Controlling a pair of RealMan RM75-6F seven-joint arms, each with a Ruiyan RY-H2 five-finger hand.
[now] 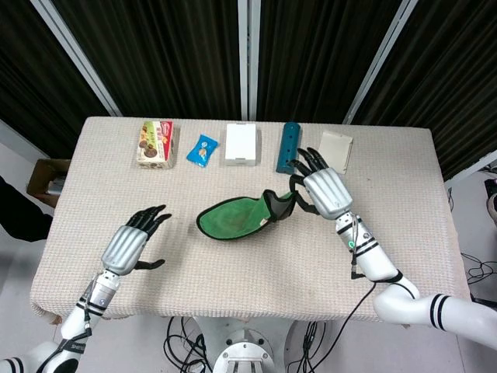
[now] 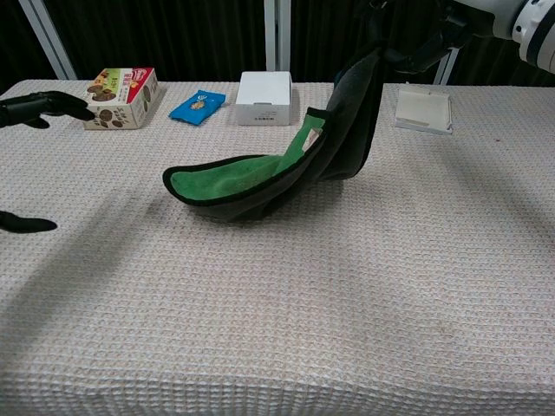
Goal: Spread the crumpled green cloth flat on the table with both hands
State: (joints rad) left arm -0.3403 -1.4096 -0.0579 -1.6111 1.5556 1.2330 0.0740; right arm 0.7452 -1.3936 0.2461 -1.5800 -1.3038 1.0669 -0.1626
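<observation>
The green cloth (image 1: 231, 219) with its dark backing lies folded near the table's middle. Its right end is lifted off the table, as the chest view shows (image 2: 351, 113). My right hand (image 1: 326, 191) grips that raised end from the side; in the chest view only its dark fingers (image 2: 418, 45) show at the top edge. My left hand (image 1: 132, 242) hovers over the table to the left of the cloth, apart from it, fingers spread and holding nothing. In the chest view only its fingertips (image 2: 48, 106) show at the left edge.
Along the table's far edge stand a cookie box (image 1: 155, 143), a blue snack packet (image 1: 203, 150), a white box (image 1: 241, 144), a teal case (image 1: 287, 146) and a beige pad (image 1: 335, 149). A cardboard box (image 1: 48, 177) sits beyond the left table edge.
</observation>
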